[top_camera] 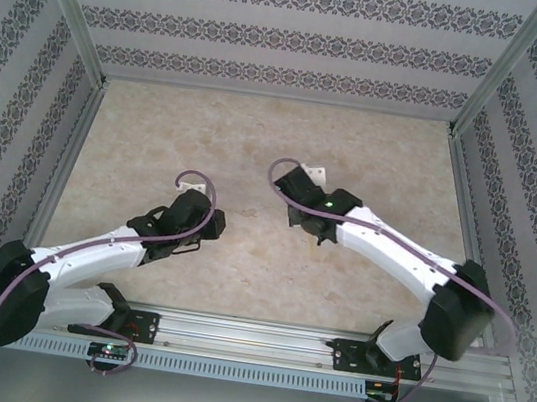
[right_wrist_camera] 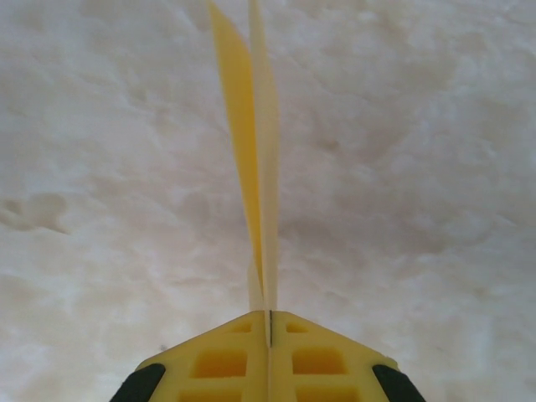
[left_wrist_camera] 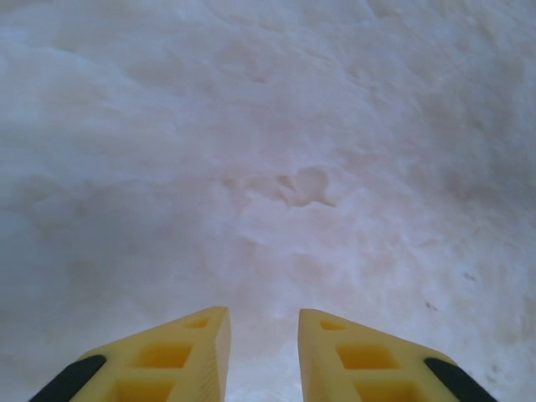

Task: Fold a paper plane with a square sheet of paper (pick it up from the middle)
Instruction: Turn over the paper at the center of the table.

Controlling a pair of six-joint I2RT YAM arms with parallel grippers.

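Observation:
My right gripper (right_wrist_camera: pixel 270 316) is shut on the yellow-orange paper (right_wrist_camera: pixel 251 142). The paper is folded. It stands edge-on above the table as two thin layers that run straight out from the closed jaws. Its outline is hidden at this angle. In the top view the paper can't be made out at my right gripper (top_camera: pixel 304 182), right of the table's middle. My left gripper (left_wrist_camera: pixel 264 322) hangs over bare tabletop with a clear gap between its yellow fingers and nothing in it. From above, my left gripper (top_camera: pixel 206 227) sits left of centre, apart from the paper.
The beige mottled table (top_camera: pixel 259 129) is walled by patterned panels (top_camera: pixel 284 31) at the back and on both sides. An aluminium rail (top_camera: pixel 258 336) with both arm bases runs along the near edge.

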